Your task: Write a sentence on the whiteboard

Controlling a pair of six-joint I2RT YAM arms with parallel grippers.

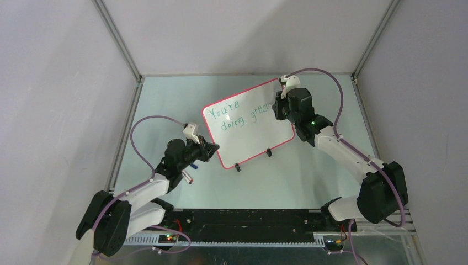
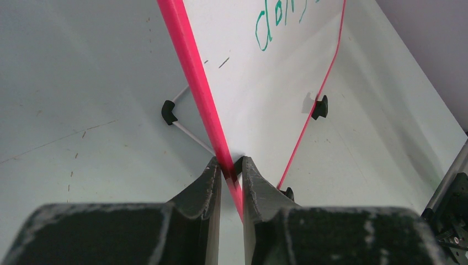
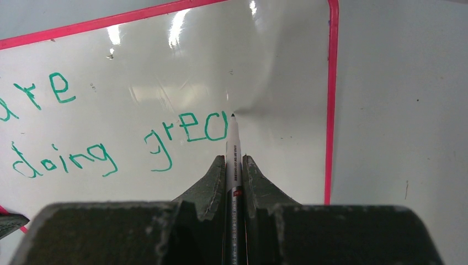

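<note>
The whiteboard (image 1: 251, 127) stands propped on the table, white with a red-pink rim and two black clip feet (image 1: 238, 167). Green writing on it reads "You're doing grea". My left gripper (image 1: 212, 148) is shut on the board's left rim (image 2: 205, 105), near its lower corner. My right gripper (image 1: 277, 107) is shut on a white marker (image 3: 232, 154). The marker tip touches the board just right of the last green letter (image 3: 215, 127). The board's face and right rim show in the right wrist view (image 3: 331, 99).
A small pen cap or marker piece (image 1: 189, 176) lies on the table under my left arm. A wire stand with a black foot (image 2: 168, 112) props the board from behind. Grey enclosure walls ring the green table (image 1: 165, 99).
</note>
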